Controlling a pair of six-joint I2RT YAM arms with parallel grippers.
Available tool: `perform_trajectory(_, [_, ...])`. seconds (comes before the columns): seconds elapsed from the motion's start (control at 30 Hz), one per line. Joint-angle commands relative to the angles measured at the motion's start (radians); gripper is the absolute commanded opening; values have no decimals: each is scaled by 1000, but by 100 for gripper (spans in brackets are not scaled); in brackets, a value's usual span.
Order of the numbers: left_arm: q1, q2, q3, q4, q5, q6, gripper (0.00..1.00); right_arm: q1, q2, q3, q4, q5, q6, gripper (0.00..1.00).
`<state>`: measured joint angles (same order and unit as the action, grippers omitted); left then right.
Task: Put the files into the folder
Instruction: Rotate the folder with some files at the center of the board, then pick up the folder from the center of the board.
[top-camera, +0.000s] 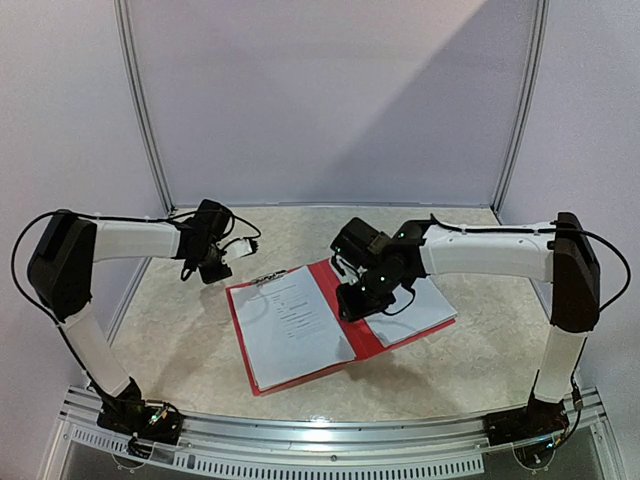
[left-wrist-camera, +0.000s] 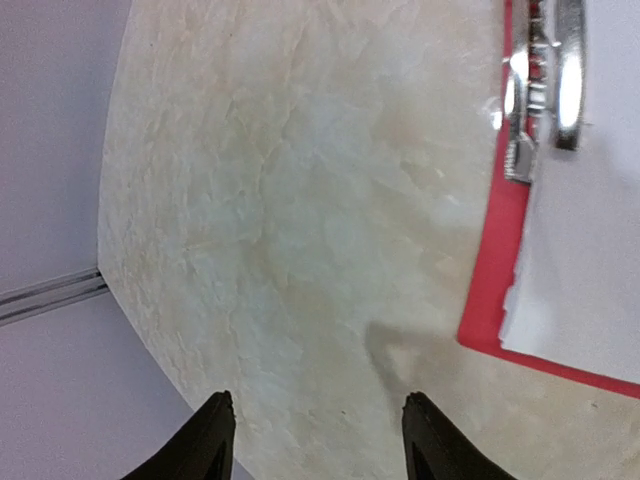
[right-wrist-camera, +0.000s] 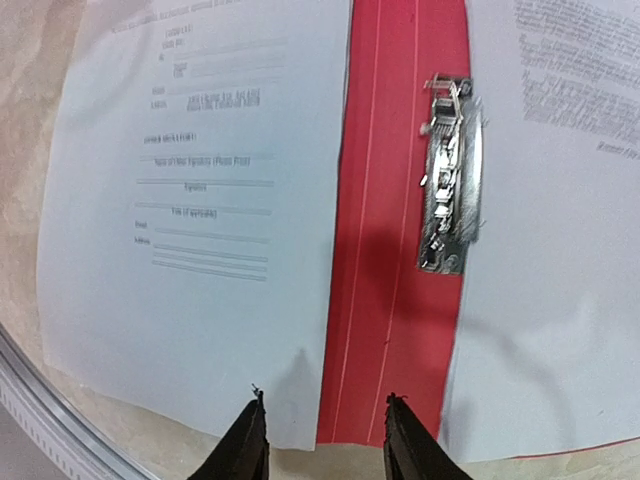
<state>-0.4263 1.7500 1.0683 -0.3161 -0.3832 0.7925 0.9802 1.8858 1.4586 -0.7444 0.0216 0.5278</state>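
Note:
The red folder (top-camera: 372, 338) lies open and flat on the table. White printed files cover both halves: one stack on the left half (top-camera: 295, 325), another on the right half (top-camera: 430, 310). My right gripper (top-camera: 355, 300) hovers over the folder's middle. In the right wrist view it (right-wrist-camera: 325, 405) is open and empty above the bare red spine (right-wrist-camera: 400, 220), beside a silver clip (right-wrist-camera: 450, 180), with a sheet on the left (right-wrist-camera: 190, 200) and one on the right (right-wrist-camera: 560, 260). My left gripper (top-camera: 215, 262) stands open and empty (left-wrist-camera: 318, 405) over bare table beside the folder's corner (left-wrist-camera: 495, 290) and a metal clip (left-wrist-camera: 545, 80).
The marble-patterned tabletop (top-camera: 180, 340) is walled by white panels at the back and sides. A metal rail (top-camera: 330, 435) runs along the near edge between the arm bases. The table's left edge (left-wrist-camera: 105, 270) shows in the left wrist view.

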Motion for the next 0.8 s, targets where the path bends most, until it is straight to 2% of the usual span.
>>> perform_trajectory(0.0, [3, -133, -34, -234, 196, -174, 58, -56, 69, 123, -71, 121, -41, 34])
perform_trajectory(0.17, [2, -240, -95, -326, 271, -236, 60, -59, 230, 304, -101, 136, -134, 28])
perform_trajectory(0.37, [3, -269, -101, -376, 280, -252, 61, -58, 379, 426, -133, 206, -180, 25])
perform_trajectory(0.53, [-1, -272, -100, -387, 338, -254, 62, -58, 429, 451, -148, 233, -190, 25])
perform_trajectory(0.77, [-7, -257, -103, -390, 339, -250, 62, -59, 453, 444, -166, 261, -199, 20])
